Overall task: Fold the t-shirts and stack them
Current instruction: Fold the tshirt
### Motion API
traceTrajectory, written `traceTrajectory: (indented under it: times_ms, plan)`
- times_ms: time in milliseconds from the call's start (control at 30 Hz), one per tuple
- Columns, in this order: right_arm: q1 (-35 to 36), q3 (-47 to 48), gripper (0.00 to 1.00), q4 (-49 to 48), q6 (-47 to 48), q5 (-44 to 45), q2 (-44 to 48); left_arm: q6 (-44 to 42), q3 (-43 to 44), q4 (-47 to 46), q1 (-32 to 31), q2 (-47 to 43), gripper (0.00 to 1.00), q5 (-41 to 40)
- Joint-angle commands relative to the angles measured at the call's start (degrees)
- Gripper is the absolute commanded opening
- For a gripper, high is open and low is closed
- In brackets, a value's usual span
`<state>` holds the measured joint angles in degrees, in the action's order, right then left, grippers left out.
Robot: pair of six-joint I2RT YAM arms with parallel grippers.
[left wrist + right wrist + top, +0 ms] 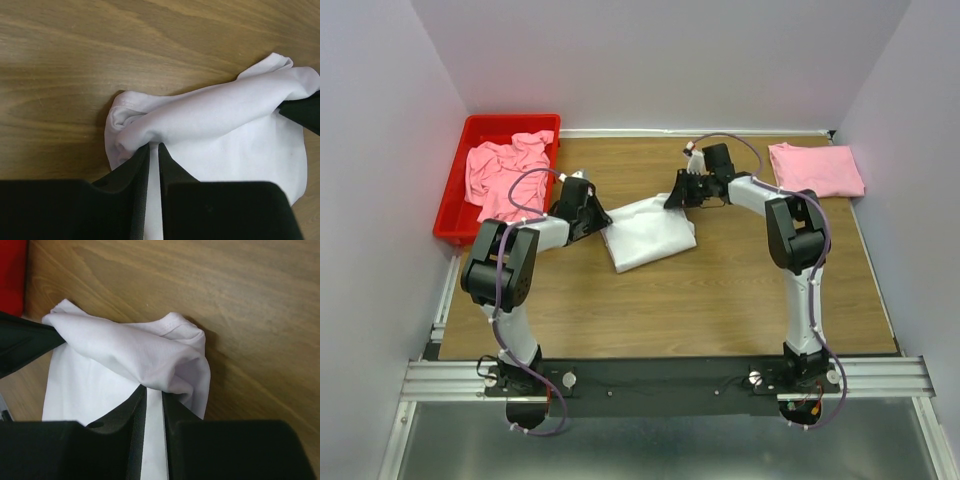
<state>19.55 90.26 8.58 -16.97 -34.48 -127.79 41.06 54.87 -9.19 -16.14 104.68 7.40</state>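
A white t-shirt (648,232) lies partly folded in the middle of the wooden table. My left gripper (594,218) is shut on its left edge; in the left wrist view (154,146) the fabric (210,120) bunches at the fingertips. My right gripper (680,197) is shut on its far right corner; in the right wrist view (154,390) the cloth (125,347) is pinched and lifted a little. A folded pink t-shirt (815,169) lies at the far right. Crumpled pink t-shirts (508,172) fill the red bin (472,130).
The red bin stands at the far left edge of the table. White walls close in the table at left, back and right. A strip of the red bin (12,275) shows in the right wrist view.
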Motion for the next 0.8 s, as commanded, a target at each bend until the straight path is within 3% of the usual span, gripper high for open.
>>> traceTrajectory:
  times_ms: [0, 367, 467, 567, 767]
  plan:
    - [-1.5, 4.3, 0.25, -1.9, -2.8, -4.2, -3.2, 0.1, 0.9, -1.4, 1.7, 1.9, 0.20, 2.4]
    - [-6.8, 3.8, 0.25, -7.5, -14.1, -8.6, -11.0, -0.7, 0.0, -1.4, 3.7, 3.2, 0.21, 4.0]
    - [-7.5, 2.6, 0.25, -7.6, -14.5, -9.0, -9.2, -1.5, 0.5, -0.4, 4.1, 1.8, 0.24, 5.2]
    - [-7.5, 1.6, 0.26, -7.7, -14.0, -8.7, -4.0, -2.4, 1.4, 0.7, 4.0, -1.7, 0.35, 5.6]
    - [-6.2, 1.7, 0.28, -12.1, -14.0, -16.4, 0.1, -3.1, 3.1, 2.0, 3.9, -4.1, 0.37, 6.9]
